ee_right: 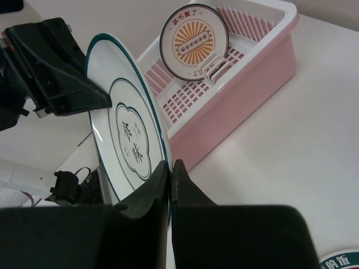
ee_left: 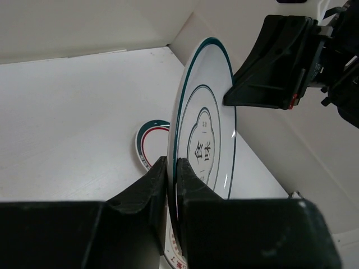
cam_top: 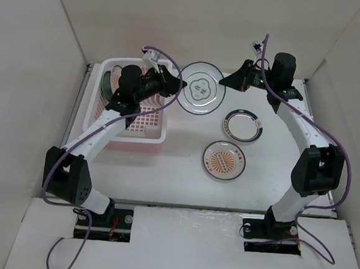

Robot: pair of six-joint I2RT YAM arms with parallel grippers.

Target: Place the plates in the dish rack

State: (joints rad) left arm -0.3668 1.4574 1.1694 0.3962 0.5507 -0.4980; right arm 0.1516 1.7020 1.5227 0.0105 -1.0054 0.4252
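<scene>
Up front, sunburst plate and green-rimmed plate lie flat on the bench. Behind them is the marked plate, with left gripper and right gripper both pinched onto its rim from opposite sides. Rack sits just left of it, so I'd say the left arm's way closer.

Plates fill one end of the dish rack; rest free.
</scene>
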